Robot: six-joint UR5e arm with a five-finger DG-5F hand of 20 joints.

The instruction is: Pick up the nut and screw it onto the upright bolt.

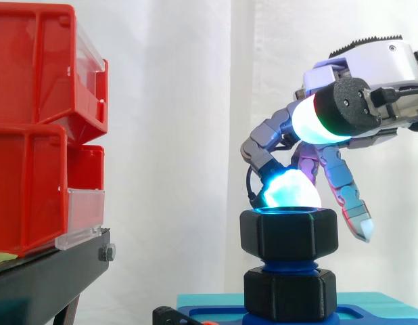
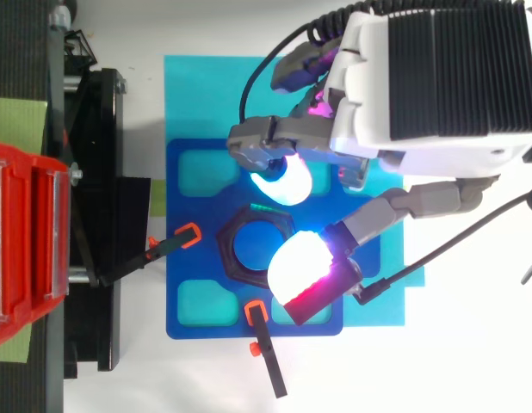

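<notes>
Far off to the left of the hand, the red bins (image 1: 33,128) sit on the black stand (image 1: 53,271). They have no part in this job. Closer to the hand, the top view shows two clamps (image 2: 187,236) with orange tips reaching onto the blue plate (image 2: 197,301), which lies on a cyan mat (image 2: 197,95).

Right under the fingertips is the black nut (image 1: 288,233). It sits on top of the upright bolt (image 1: 290,265), so I think picking it up and placing it are done. Some blue thread shows below the nut, above a second black six-sided piece (image 1: 290,294). I think the nut needs more turns to go down.

The hand (image 1: 385,64) comes in from the right. It is not gripping anything. Its fingers are loosely bent, and one cyan pad (image 1: 290,191) rests on the nut's top edge. Another finger (image 1: 351,203) points down just beside the nut on the right, and I can't tell if it touches.

The side view shows me how high the nut sits. It also shows that the big pad (image 1: 316,118) hangs well above the nut. From the top, that big pad (image 2: 302,265) looks like it is right at the nut's edge. The top view shows me the nut's six sides and the blue in its round hole.
</notes>
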